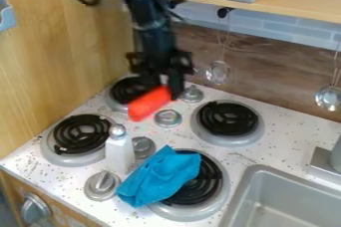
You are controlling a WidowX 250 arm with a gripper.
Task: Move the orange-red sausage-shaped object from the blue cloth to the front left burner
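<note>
Apparently, the gripper [164,82] is clasping the red object [149,104] and is holding it above the stovetop [283,139], near the back-left burner [126,90], so the grasping is looking done while any release is pending.

Pincer [163,90] grips a red object [146,104]; a blue cloth [160,176] partly covers a burner [205,185]
</note>
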